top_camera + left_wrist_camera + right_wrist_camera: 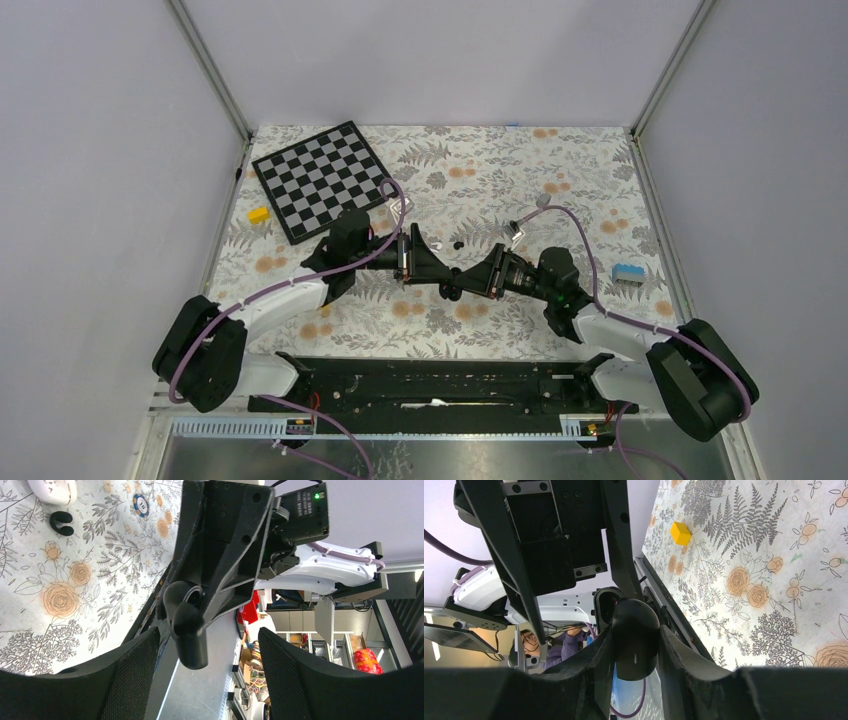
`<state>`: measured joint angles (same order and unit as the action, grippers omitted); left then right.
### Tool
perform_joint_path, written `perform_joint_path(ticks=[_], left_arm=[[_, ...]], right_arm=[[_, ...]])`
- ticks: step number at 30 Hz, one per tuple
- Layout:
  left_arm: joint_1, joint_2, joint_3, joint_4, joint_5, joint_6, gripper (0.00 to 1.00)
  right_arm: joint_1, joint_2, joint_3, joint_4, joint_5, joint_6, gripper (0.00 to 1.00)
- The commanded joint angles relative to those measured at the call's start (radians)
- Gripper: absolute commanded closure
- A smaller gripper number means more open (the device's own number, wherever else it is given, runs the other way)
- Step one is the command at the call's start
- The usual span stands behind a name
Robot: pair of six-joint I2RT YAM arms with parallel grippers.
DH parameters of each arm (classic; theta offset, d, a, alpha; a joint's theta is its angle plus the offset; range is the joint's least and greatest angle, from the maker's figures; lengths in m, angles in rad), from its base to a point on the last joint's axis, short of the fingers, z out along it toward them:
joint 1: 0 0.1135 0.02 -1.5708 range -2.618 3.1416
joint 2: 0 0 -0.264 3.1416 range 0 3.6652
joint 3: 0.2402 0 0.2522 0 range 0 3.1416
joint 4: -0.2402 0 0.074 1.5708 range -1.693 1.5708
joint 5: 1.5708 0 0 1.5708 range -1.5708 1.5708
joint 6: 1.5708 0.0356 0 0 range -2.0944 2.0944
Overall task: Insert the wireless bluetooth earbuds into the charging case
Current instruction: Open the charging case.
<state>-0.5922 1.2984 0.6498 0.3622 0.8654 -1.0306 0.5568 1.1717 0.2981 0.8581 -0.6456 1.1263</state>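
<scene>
A surface [480, 160] covered with a floral-patterned cloth is seen between plain pale walls. A chessboard [322, 182] is laid in the far left corner, and a yellow block [259, 214] is placed close to the left edge just beside it.

Near the middle of the surface the left gripper [447, 280] is pointed toward the right edge. Its fingers [135, 675] are held well apart, and nothing is gripped between them. The black oval charging case is seen in the gap between these fingers, apart from both. This object is clamped between the fingers of the right gripper [636, 630], which is pointed toward the left edge and met tip to tip by the left one.

A white, rounded object is set on the cloth beyond the grippers, slightly toward the left edge. A small black curved piece [61, 522] is laid just beside it, not touching; whether it is one of the earbuds cannot be told.

A blue-and-white block [628, 272] is placed near the right edge.
</scene>
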Motion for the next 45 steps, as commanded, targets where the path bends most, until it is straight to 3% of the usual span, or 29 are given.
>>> perform_joint_path(ticks=[1,15,20,25,33,39,45], left_arm=[[0.002,-0.024,-0.010,0.109,0.022,-0.020,0.28],[0.002,-0.043,-0.030,0.088,0.012,0.004,0.41],[0.002,-0.027,-0.038,0.147,0.024,-0.031,0.52],[0.003,-0.012,-0.054,0.221,0.038,-0.073,0.55],[0.005,-0.008,-0.056,0.209,0.040,-0.066,0.55],[0.005,-0.019,-0.030,0.102,0.015,0.002,0.42],[0.005,-0.037,-0.002,0.008,-0.010,0.058,0.47]], right_arm=[[0.007,0.022,-0.015,0.125,-0.012,0.039,1.00],[0.000,0.070,-0.023,0.245,-0.020,0.128,1.00],[-0.001,0.084,-0.028,0.271,-0.020,0.140,1.00],[-0.001,0.126,-0.052,0.369,-0.020,0.195,1.00],[-0.001,0.206,-0.068,0.521,-0.030,0.258,1.00],[-0.001,0.194,-0.059,0.502,-0.035,0.247,1.00],[-0.002,0.171,-0.060,0.464,-0.030,0.229,1.00]])
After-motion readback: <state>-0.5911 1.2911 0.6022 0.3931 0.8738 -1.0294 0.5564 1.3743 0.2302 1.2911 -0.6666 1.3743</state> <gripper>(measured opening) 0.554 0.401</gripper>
